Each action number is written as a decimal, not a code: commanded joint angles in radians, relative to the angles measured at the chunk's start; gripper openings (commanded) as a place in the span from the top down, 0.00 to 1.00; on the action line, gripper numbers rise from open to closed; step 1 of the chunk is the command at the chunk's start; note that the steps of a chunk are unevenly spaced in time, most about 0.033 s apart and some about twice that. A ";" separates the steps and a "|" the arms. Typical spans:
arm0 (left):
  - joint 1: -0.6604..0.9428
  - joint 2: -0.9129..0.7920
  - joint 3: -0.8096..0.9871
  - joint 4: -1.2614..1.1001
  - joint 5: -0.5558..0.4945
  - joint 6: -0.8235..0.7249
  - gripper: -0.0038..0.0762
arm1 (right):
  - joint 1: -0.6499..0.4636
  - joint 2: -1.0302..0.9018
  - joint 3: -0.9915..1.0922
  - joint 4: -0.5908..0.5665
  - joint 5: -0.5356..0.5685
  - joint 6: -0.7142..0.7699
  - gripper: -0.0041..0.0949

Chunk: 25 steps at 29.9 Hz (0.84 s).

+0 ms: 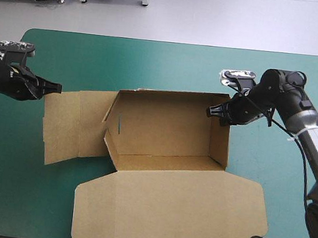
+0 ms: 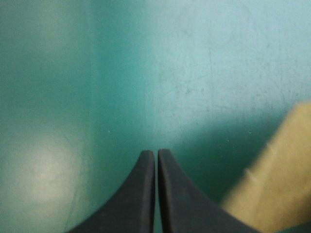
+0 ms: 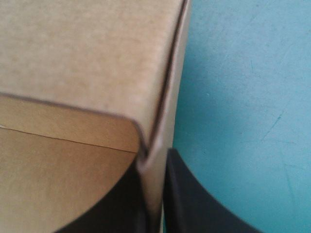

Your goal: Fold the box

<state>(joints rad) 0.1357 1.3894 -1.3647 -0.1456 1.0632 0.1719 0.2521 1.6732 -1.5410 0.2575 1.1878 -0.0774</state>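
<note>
So nearest the robot, the lid (image 1: 170, 213) lies flat on the teal-green cover (image 1: 154, 60), running right down toward the table's near edge. Just past it sits the box (image 1: 164, 125) proper, about mid-table, with its walls up like an open tray. On the left side a big left flap (image 1: 65, 125) sticks out, raised off the cover. The right gripper (image 1: 213, 111) has its fingers pinched almost together on the right wall (image 1: 220, 138), up at the far corner. In its wrist view the board's edge runs straight down between the two black fingers. The left gripper (image 1: 57, 88) is fully closed with nothing in it. It's tip-down by the far corner of that flap, with brown board just beside it, and I can't tell if it's actually touching. Handling-wise I'd guess this is light, thin board that's stiff along a panel but hinges easily at the creases. That means it'll probably slide or pivot on the cover if pushed from one side only. If it were me I'd grab panels at a free edge near a corner, not mid-panel where the board would bow, and keep that right-wall pinch as the anchor.
</note>
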 commanded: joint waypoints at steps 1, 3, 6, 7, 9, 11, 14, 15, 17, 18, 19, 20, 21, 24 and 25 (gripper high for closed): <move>0.005 -0.040 0.002 -0.028 -0.033 0.008 0.95 | 0.006 0.032 -0.035 0.021 0.038 -0.016 0.96; 0.005 -0.040 0.004 -0.028 -0.035 0.019 0.95 | 0.006 0.063 -0.037 -0.001 -0.039 -0.021 0.96; 0.005 -0.040 0.004 -0.029 -0.035 0.041 0.95 | 0.006 0.090 -0.037 -0.023 -0.134 -0.019 0.92; 0.005 -0.040 0.004 -0.029 -0.035 0.050 0.95 | 0.006 0.098 -0.037 -0.023 -0.160 -0.019 0.90; 0.005 -0.040 0.004 -0.027 -0.042 0.052 0.95 | 0.006 0.105 -0.037 -0.023 -0.197 -0.006 0.86; 0.005 -0.040 0.004 -0.029 -0.045 0.052 0.95 | 0.006 0.109 -0.037 -0.023 -0.227 0.010 0.77; 0.005 -0.040 0.004 -0.029 -0.045 0.052 0.95 | 0.006 0.109 -0.037 -0.023 -0.242 0.003 0.60; 0.005 -0.040 0.004 -0.029 -0.045 0.052 0.95 | 0.006 0.109 -0.041 -0.023 -0.242 -0.014 0.56; 0.005 -0.040 0.004 -0.029 -0.045 0.052 0.95 | 0.006 0.109 -0.068 -0.027 -0.229 -0.028 0.52; 0.005 -0.040 0.004 -0.029 -0.045 0.052 0.95 | 0.006 0.109 -0.087 -0.033 -0.218 -0.028 0.52; 0.005 -0.040 0.004 -0.029 -0.043 0.052 0.95 | 0.006 0.109 -0.120 -0.046 -0.199 -0.028 0.52; 0.005 -0.040 0.004 -0.029 -0.038 0.052 0.95 | 0.006 0.109 -0.159 -0.064 -0.174 -0.028 0.53; 0.005 -0.040 0.004 -0.029 -0.034 0.052 0.95 | 0.006 0.109 -0.203 -0.087 -0.147 -0.028 0.53; 0.005 -0.040 0.004 -0.029 -0.022 0.052 0.95 | 0.006 0.109 -0.339 -0.167 -0.068 -0.028 0.53; 0.005 -0.040 0.004 -0.029 -0.022 0.052 0.95 | 0.006 0.109 -0.377 -0.189 -0.049 -0.028 0.53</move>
<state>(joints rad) 0.1427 1.3844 -1.3321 -0.1538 1.0680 0.2244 0.2587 1.8334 -1.7851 0.1363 1.0989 -0.0933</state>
